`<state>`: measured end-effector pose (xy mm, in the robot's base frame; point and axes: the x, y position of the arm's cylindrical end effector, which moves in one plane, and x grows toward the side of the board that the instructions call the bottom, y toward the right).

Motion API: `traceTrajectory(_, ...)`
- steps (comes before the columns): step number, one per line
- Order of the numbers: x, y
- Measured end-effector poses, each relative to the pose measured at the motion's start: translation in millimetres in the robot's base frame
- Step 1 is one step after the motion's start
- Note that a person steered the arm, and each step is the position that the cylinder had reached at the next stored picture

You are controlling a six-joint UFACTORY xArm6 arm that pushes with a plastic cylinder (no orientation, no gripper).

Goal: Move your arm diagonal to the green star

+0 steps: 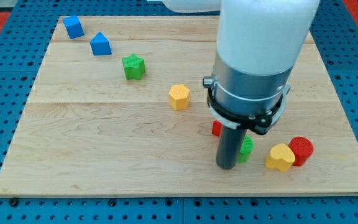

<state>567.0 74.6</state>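
Note:
The green star (pixel 133 66) lies in the upper left part of the wooden board (pixel 104 137). My tip (pixel 227 165) is at the lower right of the board, far from the star, down and to the view's right of it. The tip stands right next to a small green block (pixel 247 149), which the rod partly hides. A red block (pixel 216 129) shows just behind the rod, mostly hidden.
A blue cube (pixel 73 27) and a blue triangle-shaped block (pixel 100 44) lie at the upper left. A yellow hexagon (pixel 179 97) lies mid-board. A yellow block (pixel 280 157) and a red cylinder (pixel 301 150) lie at the tip's right.

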Motion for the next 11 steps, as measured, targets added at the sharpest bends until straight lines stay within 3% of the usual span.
traceTrajectory(1, -21, 26)
traceTrajectory(2, -8, 37)
traceTrajectory(3, 49, 30)
traceTrajectory(4, 38, 48)
traceTrajectory(7, -27, -37)
traceTrajectory(11, -22, -80)
